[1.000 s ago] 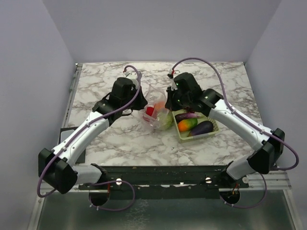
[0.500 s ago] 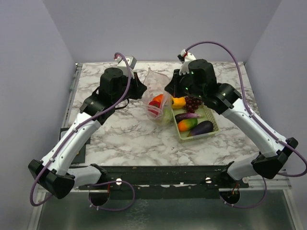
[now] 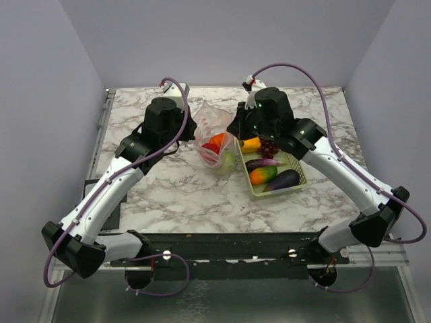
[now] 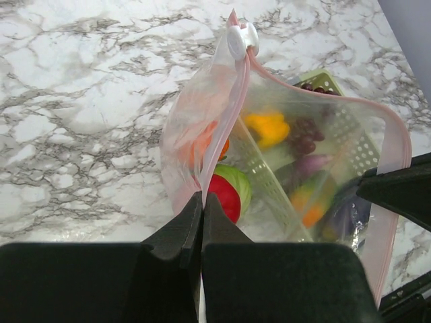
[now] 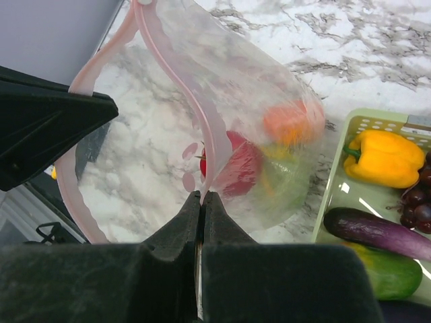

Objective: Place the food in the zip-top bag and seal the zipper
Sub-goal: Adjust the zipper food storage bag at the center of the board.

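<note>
1. Clear, crinkly plastic: the bag [image 3: 214, 138] hangs just above the marble table [image 3: 168, 195], held up between the two arms.
2. The left gripper [image 4: 202, 195] is clamped tight on one lip of the bag's mouth, and the right gripper [image 5: 202, 195] is clamped on the opposite lip. Neither has any gap between its fingers.
3. The pink zipper strip [image 4: 219, 121] runs away from the arms, and its white slider [image 4: 241, 39] sits at the far end. The two lips bow apart sideways, so the mouth is open.
4. A red fruit [image 5: 236, 165], an orange one [image 5: 289, 121] and a green one [image 4: 236, 185] already lie in the bottom of the bag.
5. The rest of the food sits in the green basket [image 3: 279, 192], just right of the bag. It includes a yellow pepper [image 5: 380, 158], grapes [image 5: 417, 202] and an eggplant [image 5: 377, 232].
6. The basket lies on the right gripper's side, well away from the left one. The right arm is therefore the nearer arm for fetching, but it would have to let go of its lip first.
</note>
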`<control>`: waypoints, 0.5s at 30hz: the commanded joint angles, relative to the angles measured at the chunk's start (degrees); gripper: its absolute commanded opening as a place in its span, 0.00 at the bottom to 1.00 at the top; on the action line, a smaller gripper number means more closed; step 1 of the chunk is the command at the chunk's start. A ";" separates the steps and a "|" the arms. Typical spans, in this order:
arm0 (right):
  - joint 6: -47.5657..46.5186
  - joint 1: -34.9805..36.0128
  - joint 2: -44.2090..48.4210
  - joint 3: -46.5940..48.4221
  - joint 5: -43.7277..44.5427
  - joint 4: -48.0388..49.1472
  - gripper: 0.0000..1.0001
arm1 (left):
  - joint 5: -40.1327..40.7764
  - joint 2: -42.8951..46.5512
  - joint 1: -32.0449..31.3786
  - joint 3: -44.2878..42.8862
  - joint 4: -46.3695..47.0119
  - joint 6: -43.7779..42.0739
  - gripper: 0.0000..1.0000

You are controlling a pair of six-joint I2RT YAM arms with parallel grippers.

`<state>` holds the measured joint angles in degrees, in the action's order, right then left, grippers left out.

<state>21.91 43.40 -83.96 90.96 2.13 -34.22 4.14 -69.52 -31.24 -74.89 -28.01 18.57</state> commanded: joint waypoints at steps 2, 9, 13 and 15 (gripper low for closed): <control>1.62 -0.02 -2.04 0.83 -3.55 3.85 0.00 | 5.50 1.28 -0.04 -4.00 -1.22 -2.12 0.00; 3.49 -0.04 -5.02 2.73 -8.33 6.97 0.01 | 11.08 0.81 -0.02 -7.39 -3.72 -3.43 0.00; 5.82 -0.03 -7.35 2.86 -11.19 10.88 0.01 | 14.85 0.45 -0.04 -9.39 -4.76 -4.34 0.00; 7.76 -0.03 -8.86 2.54 -12.22 13.40 0.01 | 15.95 0.15 -0.04 -10.30 -4.86 -4.62 0.00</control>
<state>26.06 43.40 -90.13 92.31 -5.78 -27.27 14.48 -69.52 -31.24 -81.76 -32.82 15.62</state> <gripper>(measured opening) 0.012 0.005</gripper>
